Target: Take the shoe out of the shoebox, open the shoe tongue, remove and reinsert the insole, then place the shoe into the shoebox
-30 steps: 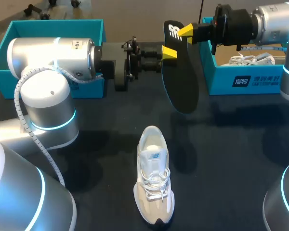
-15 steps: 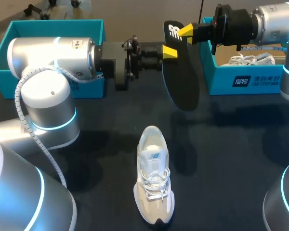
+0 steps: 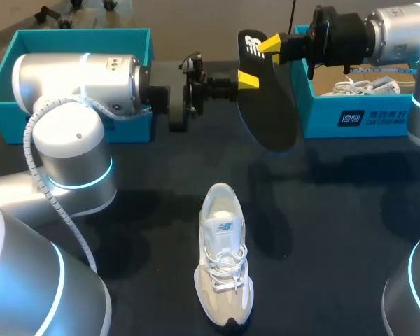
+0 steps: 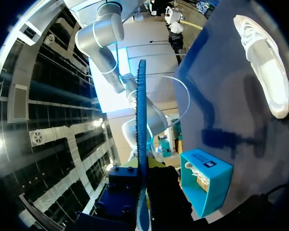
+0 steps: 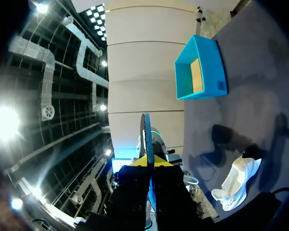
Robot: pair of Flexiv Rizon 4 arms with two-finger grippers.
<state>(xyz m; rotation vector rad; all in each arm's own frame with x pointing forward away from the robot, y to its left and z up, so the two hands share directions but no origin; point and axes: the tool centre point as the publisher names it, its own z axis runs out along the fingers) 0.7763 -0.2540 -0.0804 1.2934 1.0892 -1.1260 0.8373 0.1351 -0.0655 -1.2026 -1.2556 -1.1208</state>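
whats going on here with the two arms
Both arms hold the black insole up in the air above the table. The right end effector grips its upper end, the left end effector grips just below. The white shoe stands on the table, its insole not yet back in.

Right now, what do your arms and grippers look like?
My left arm and right arm are thick silver-grey tubes with rounded joints ringed by glowing cyan bands. A white ribbed cable loops along the left one. The left gripper and right gripper are black and boxy, with bright yellow tips.
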